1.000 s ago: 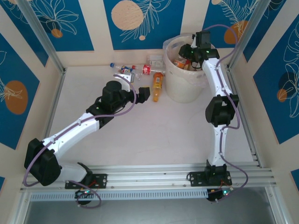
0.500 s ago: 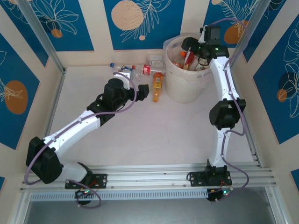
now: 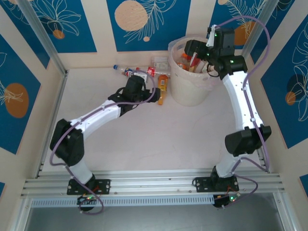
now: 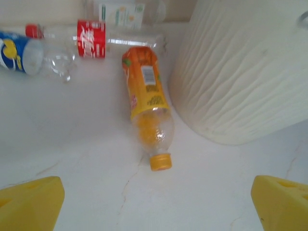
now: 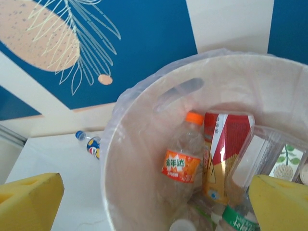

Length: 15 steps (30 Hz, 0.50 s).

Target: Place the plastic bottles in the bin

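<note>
An orange-labelled bottle (image 4: 147,103) lies on the table with its orange cap (image 4: 160,162) pointing at my left gripper (image 4: 156,211). That gripper is open, its yellow pads (image 4: 31,204) wide apart just short of the cap; from above it (image 3: 150,92) sits beside the bottle (image 3: 162,89). Behind lie a red-labelled bottle (image 4: 91,37) and a blue-labelled one (image 4: 19,50). My right gripper (image 5: 154,207) hangs open over the cream-white bin (image 5: 144,110), above an orange-capped bottle (image 5: 185,163), a red-labelled one (image 5: 224,154) and a green-labelled one (image 5: 236,219). In the top view it (image 3: 192,50) hovers over the bin's rim (image 3: 175,45).
The bin's ribbed wall (image 4: 250,72) stands right of the orange bottle. A clear bottle with a white-green label (image 4: 122,12) lies against the back wall. A blue-capped bottle (image 5: 89,142) lies outside the bin. Metal frame posts (image 3: 43,38) flank the table.
My left arm has stretched forward toward the orange bottle. My right gripper has lifted out of the bin and now hovers over its rim.
</note>
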### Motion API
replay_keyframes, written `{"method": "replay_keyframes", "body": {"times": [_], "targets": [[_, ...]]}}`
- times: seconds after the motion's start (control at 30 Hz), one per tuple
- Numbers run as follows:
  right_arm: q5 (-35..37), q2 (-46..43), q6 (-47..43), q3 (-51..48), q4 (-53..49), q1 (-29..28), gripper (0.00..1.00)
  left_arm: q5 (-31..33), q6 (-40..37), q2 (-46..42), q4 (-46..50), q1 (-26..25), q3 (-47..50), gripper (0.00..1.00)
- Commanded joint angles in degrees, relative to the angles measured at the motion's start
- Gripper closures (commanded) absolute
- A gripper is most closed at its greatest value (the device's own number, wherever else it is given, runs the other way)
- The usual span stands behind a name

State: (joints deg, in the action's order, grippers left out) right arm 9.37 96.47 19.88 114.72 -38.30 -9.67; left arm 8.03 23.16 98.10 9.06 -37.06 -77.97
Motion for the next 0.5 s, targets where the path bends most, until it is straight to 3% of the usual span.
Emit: {"method": "replay_keyframes", "body": {"times": [0.0, 0.47], "targets": [[4.36, -6.20, -1.94, -5.72, 3.22, -0.99, 0.01, -0.69, 2.07, 4.53, 4.28, -0.49, -3.47, 0.02], [6.66, -22.66, -0.72, -22.93, 9.51, -2.85, 0.01, -8.68, 6.02, 22.24, 5.71, -1.40, -12.58, 0.22]]}}
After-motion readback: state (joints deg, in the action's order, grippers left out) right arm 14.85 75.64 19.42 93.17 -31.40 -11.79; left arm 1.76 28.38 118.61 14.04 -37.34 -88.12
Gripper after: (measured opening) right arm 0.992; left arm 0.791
